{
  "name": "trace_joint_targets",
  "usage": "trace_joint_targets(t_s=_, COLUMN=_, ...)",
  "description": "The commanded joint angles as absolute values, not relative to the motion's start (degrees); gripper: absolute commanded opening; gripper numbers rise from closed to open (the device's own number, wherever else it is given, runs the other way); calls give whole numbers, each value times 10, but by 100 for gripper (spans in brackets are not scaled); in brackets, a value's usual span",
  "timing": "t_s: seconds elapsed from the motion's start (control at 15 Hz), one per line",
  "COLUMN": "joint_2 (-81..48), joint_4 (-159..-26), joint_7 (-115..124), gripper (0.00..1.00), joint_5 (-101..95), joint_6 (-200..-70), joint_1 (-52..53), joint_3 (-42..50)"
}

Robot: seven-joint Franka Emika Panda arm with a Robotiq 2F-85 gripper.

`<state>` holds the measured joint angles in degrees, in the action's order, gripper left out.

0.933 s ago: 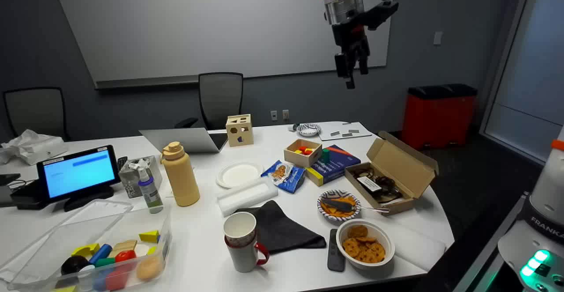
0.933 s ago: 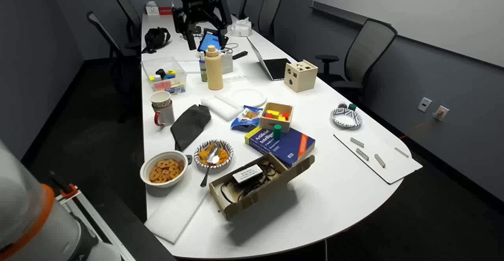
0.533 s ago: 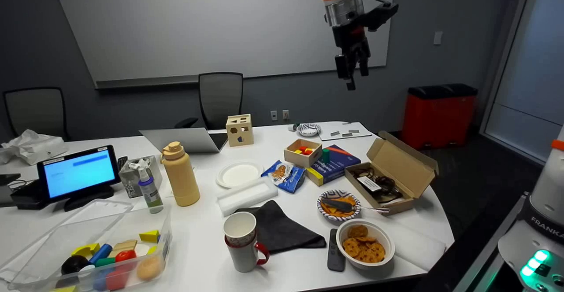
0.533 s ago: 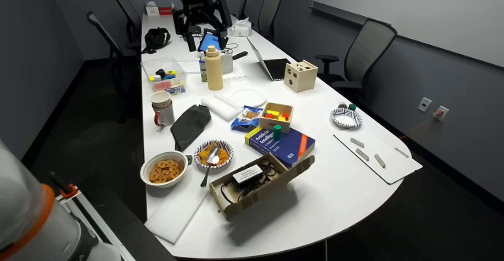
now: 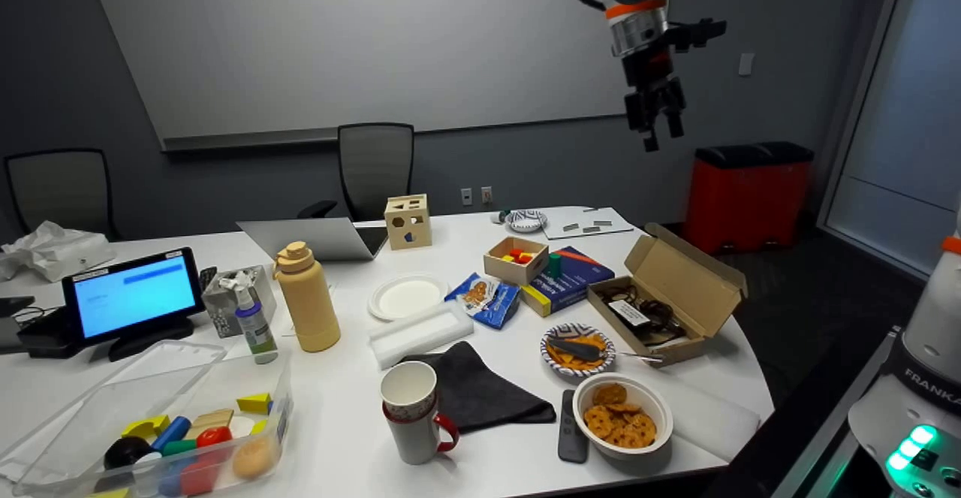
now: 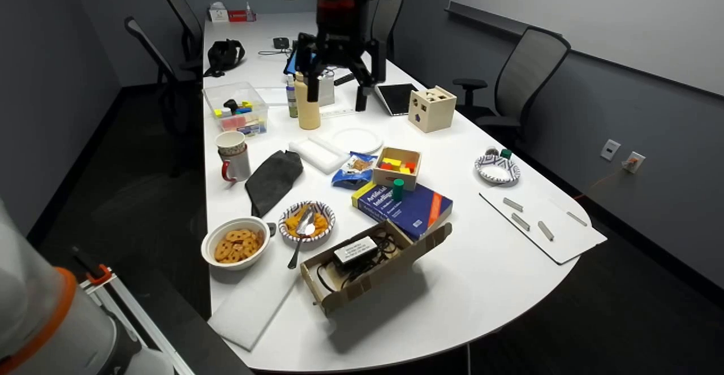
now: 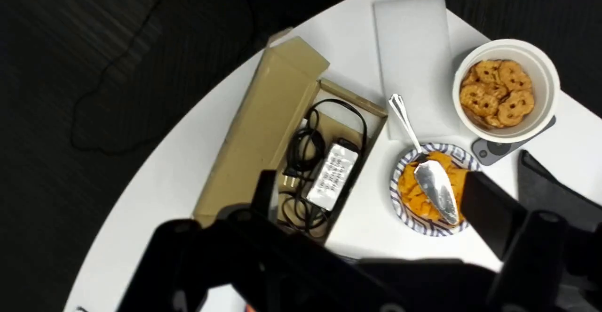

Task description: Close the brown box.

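Tan rectangular cardboard box [image 6: 365, 285]: unclosed. Black two-finger gripper [image 5: 664, 135]: jaws spread, nothing between, high above white round-ended table [image 6: 486, 284]. Box rests near rounded end, tan flap lid [image 5: 685, 284] raised. Risk: low push on lid may slide box.

Looks like an office meeting room to me: in an exterior view, whiteboard [image 5: 360, 40] across much of the top, mesh-backed chairs [image 5: 375, 164] behind the white table [image 5: 345, 408], laptop [image 5: 309, 239] left of centre.
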<state>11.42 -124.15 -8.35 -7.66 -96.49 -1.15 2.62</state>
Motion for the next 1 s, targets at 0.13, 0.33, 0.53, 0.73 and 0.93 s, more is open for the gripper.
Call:
trace_joint_targets(t_s=0.13, joint_2=59, joint_4=-1213, joint_7=-122, gripper=100, joint_5=-42, joint_6=-969, joint_1=-82, joint_3=114)
trace_joint_targets(t_s=0.33, joint_2=14, joint_4=-1236, joint_7=-156, gripper=100, joint_5=-20, joint_6=-1061, joint_1=-110, joint_3=148)
trace_joint_targets(t_s=0.53, joint_2=-48, joint_4=-1236, joint_7=-200, gripper=100, joint_5=12, joint_6=-1113, joint_1=-138, joint_3=166)
trace_joint_targets(t_s=0.73, joint_2=-115, joint_4=-1228, joint_7=-226, gripper=100, joint_5=32, joint_6=-1135, joint_1=-168, joint_3=168)
trace_joint_targets(t_s=0.93, joint_2=-172, joint_4=-1224, joint_7=-233, gripper=100, joint_5=35, joint_6=-1148, joint_1=-192, joint_3=163)
